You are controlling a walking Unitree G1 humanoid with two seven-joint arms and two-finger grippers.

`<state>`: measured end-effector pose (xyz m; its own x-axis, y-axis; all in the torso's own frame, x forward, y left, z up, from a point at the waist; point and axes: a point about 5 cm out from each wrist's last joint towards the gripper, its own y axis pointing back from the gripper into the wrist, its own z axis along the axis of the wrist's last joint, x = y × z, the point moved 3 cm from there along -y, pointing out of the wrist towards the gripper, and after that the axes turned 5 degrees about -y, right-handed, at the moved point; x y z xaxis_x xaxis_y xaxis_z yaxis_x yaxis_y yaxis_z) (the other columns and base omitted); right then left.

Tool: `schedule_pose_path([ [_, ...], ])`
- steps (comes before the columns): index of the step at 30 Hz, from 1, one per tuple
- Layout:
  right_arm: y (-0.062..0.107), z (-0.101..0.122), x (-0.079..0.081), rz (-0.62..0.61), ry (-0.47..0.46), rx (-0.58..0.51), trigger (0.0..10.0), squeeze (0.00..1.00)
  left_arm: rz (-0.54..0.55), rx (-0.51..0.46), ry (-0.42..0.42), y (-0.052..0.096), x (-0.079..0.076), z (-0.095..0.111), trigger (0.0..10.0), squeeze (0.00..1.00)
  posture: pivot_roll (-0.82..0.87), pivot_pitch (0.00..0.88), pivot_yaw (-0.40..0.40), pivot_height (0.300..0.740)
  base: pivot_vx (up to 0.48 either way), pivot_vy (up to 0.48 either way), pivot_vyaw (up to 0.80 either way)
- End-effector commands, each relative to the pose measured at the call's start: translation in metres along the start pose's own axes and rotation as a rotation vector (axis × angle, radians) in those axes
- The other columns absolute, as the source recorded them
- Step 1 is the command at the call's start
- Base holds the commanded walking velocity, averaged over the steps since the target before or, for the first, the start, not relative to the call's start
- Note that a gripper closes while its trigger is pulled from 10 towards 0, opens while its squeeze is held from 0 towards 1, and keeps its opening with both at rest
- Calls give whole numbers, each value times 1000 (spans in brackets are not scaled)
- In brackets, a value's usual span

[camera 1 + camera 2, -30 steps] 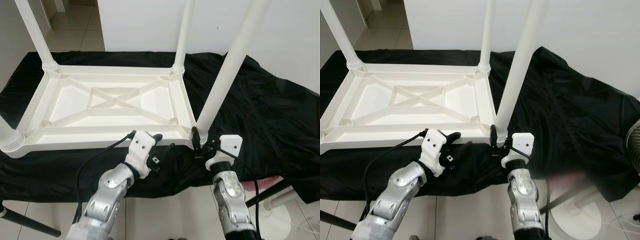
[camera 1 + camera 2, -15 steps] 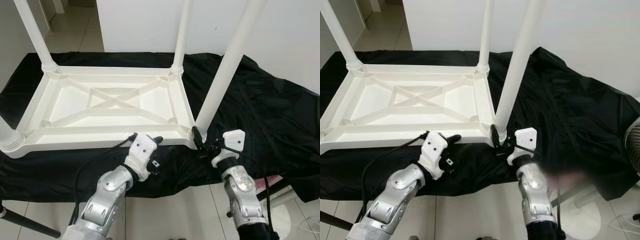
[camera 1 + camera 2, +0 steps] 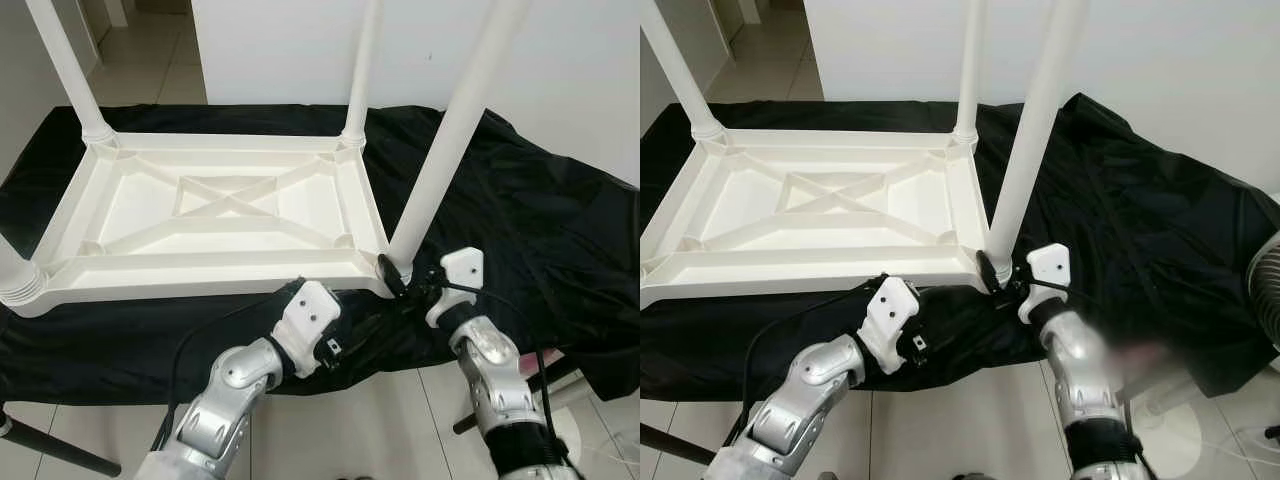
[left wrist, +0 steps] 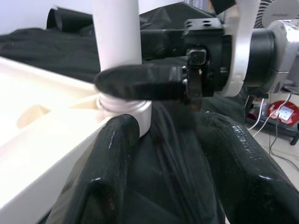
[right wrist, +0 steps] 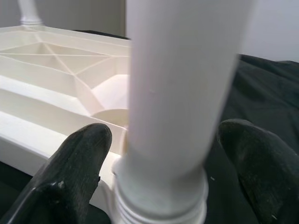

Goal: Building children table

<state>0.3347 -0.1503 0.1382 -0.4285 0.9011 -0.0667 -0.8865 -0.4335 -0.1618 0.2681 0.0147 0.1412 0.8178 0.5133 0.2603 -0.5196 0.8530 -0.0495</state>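
Presently, item by item.

Children's table (image 3: 220,205): white plastic, lying upside down on a black cloth (image 3: 530,210) spread over a raised surface. Ribbed underside faces up. Legs stand at the corners; the near-right leg (image 3: 440,150) rises from its socket at about 1 o'clock from my head and leans slightly right toward the top.

My right end effector (image 3: 400,282): at the base of that near-right leg, just above the socket collar. In the right wrist view the two black fingers (image 5: 70,172) stand apart on either side of the leg, straddling it; I cannot tell whether the pads press on it.

My left end effector (image 3: 345,330): at about 12 o'clock, below the tabletop's near rim, over the cloth. Its fingers (image 4: 107,172) are apart and hold nothing. They point toward the same socket.

Relation that matters: the leg's long axis runs near vertical, upward from the socket, and lies directly between the right fingers. The right arm is the nearer one. I judge the step in hand to be seating or turning this leg home, with the left arm placed to steady the corner.
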Motion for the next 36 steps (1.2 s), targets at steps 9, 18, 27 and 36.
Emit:
schedule_pose_path([
  [9, -15, -10, 4, 89, 21, 55, 7333, 0, -27, 20, -16, -3, -6, -4, 10000, 0, -59, 63, -29, 740, 0, 0, 0],
  [18, -18, -7, -4, 107, 32, 63, 0, 0, -14, 25, -31, -4, -1, -4, 10000, 0, -59, 66, -32, 740, 0, 0, 0],
  [27, -15, -15, -2, 34, -12, 87, 10000, 0, 16, 31, -32, -4, 4, -5, 10000, 0, -56, 74, -35, 740, 0, 0, 0],
  [36, -17, -12, 7, -132, -78, 63, 10000, 0, 21, 33, -33, -4, 5, -5, 10000, 0, -58, 78, -33, 740, 0, 0, 0],
])
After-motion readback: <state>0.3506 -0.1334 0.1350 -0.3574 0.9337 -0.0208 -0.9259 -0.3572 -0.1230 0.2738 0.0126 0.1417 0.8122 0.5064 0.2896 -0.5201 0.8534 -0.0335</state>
